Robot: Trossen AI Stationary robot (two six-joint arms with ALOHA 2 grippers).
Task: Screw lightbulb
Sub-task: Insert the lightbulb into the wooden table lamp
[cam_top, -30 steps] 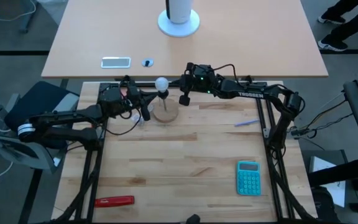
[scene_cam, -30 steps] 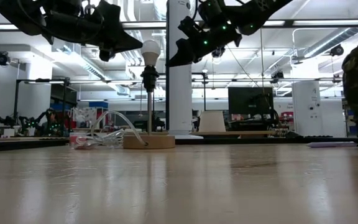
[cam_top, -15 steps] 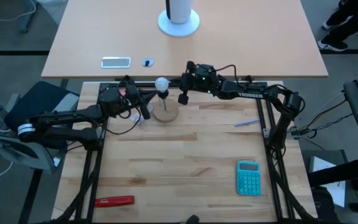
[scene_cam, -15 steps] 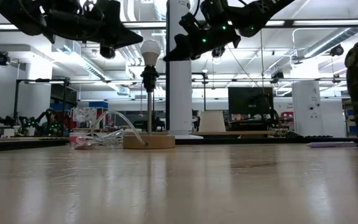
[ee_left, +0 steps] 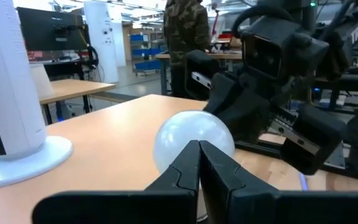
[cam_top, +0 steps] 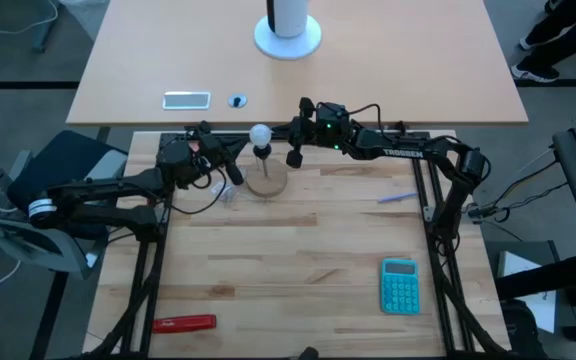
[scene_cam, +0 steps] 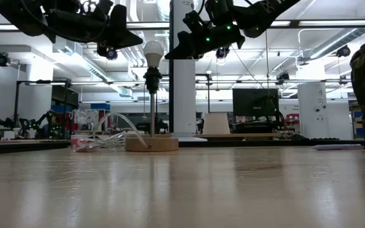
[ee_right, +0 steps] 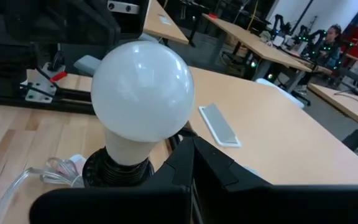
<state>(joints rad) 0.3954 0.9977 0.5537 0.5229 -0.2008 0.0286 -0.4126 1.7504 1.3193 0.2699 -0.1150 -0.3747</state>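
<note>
The small white lightbulb [cam_top: 260, 134] sits upright in a black socket on a thin stem that rises from a round wooden base [cam_top: 265, 182] at the table's far side. It also shows in the low view [scene_cam: 153, 52]. My left gripper [cam_top: 236, 174] is shut and hangs just left of the bulb, at about its height [scene_cam: 137, 43]. My right gripper [cam_top: 294, 158] is shut and hangs just right of it [scene_cam: 168, 54]. Both wrist views show the fingers closed in front of the bulb [ee_left: 191, 140] [ee_right: 143, 90].
A clear plastic bag [cam_top: 223, 192] lies left of the wooden base. A teal calculator [cam_top: 400, 285] lies near right, a red tool [cam_top: 183, 324] near left, a purple pen [cam_top: 393, 198] to the right. A white cylinder [cam_top: 288, 25] stands on the far table.
Both grippers have risen a little beside the bulb, the right one with its fingertips tipping up. The bulb and its stand have stayed where they were.
</note>
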